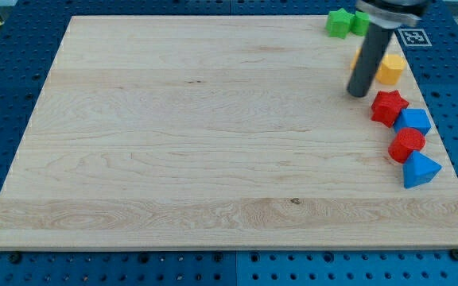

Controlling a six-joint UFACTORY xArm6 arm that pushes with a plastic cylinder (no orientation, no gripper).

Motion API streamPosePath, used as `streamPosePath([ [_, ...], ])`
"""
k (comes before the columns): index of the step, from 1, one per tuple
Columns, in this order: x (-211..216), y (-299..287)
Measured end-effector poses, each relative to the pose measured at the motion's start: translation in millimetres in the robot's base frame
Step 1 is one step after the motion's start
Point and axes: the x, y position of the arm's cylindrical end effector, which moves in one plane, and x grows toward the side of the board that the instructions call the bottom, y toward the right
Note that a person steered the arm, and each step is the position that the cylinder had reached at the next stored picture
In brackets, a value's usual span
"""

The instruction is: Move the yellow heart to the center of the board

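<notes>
My rod comes down from the view's top right, and my tip rests on the wooden board near its right side. The rod covers most of the yellow heart; only a thin yellow sliver shows left of the rod. My tip is just below the heart and just left of the red star. A second yellow block, hexagon-like, lies right of the rod.
Two green blocks sit at the top right edge, one partly behind the rod. Below the red star, along the right edge, lie a blue block, a red block and a blue wedge-like block. A black-and-white marker sits off the board.
</notes>
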Motion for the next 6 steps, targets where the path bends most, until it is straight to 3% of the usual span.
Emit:
streamPosePath([
  [2, -9.2, 85.7],
  [3, -39.7, 102.9],
  [4, -67.8, 91.9],
  [6, -71.3, -18.3],
])
